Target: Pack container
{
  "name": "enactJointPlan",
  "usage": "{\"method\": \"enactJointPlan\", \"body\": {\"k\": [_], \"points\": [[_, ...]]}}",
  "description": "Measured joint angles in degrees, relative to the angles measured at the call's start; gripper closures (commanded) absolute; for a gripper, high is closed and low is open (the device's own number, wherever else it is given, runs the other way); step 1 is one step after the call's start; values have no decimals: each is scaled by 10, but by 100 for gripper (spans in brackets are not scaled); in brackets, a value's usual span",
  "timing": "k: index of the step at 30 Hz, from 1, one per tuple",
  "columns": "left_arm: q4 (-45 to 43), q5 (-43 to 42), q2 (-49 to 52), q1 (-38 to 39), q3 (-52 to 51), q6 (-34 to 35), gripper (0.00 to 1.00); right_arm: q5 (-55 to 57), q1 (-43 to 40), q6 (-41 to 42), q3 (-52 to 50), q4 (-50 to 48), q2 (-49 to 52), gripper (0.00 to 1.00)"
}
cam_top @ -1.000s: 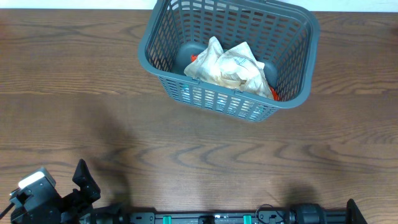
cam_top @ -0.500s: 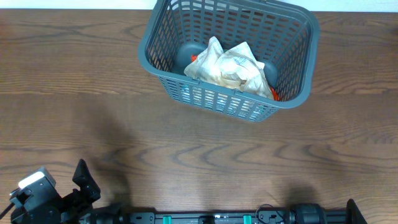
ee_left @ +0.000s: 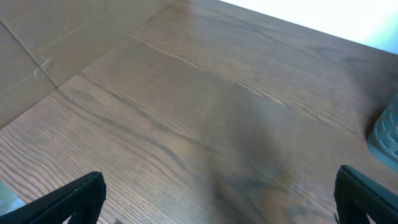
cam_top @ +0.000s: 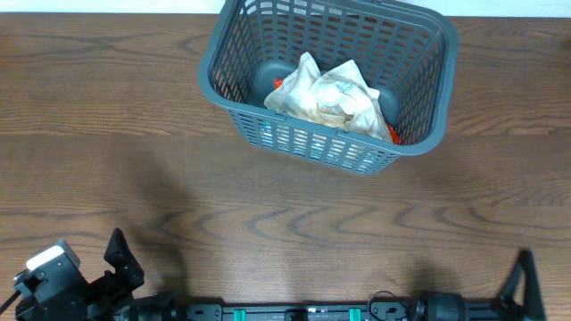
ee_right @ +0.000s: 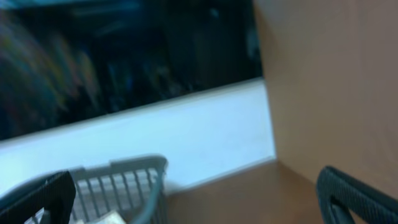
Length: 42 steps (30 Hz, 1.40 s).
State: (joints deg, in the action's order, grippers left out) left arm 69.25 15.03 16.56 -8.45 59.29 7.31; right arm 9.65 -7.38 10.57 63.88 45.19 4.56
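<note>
The dark grey lattice basket (cam_top: 416,53) stands at the table's far middle, with crumpled cream and orange snack packets (cam_top: 332,94) inside. Its corner shows at the right edge of the left wrist view (ee_left: 387,130) and at the lower left of the right wrist view (ee_right: 134,180). My left gripper (ee_left: 217,205) is open and empty, low over bare wood at the front left; in the overhead view its finger (cam_top: 123,254) and wrist camera show. My right gripper (ee_right: 199,205) is open and empty at the front right, raised and tilted up; one finger (cam_top: 524,276) shows overhead.
The wooden table (cam_top: 134,134) stretches between the basket and both arms. A cardboard wall (ee_left: 56,37) stands along the left side, another brown wall (ee_right: 336,81) on the right. A dark screen (ee_right: 124,56) is behind the basket.
The right gripper has lifted: its finger now rises higher into the overhead view at the bottom right. The left arm and the basket have not moved.
</note>
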Motion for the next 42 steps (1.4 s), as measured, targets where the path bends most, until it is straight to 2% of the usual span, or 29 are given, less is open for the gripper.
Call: {"method": "enactJointPlan", "body": {"k": [8, 13, 30, 42], "points": [[0, 0, 0, 0, 0, 0, 1, -123, -14, -14, -193, -227, -4, 1], [0, 0, 0, 0, -1, 0, 1, -166, -9, -20, -320, -323, -28, 1], [0, 0, 0, 0, -1, 0, 1, -187, 75, -50, -586, -521, -37, 1], [0, 0, 0, 0, -1, 0, 1, -186, 77, -52, -630, -526, -37, 1]]}}
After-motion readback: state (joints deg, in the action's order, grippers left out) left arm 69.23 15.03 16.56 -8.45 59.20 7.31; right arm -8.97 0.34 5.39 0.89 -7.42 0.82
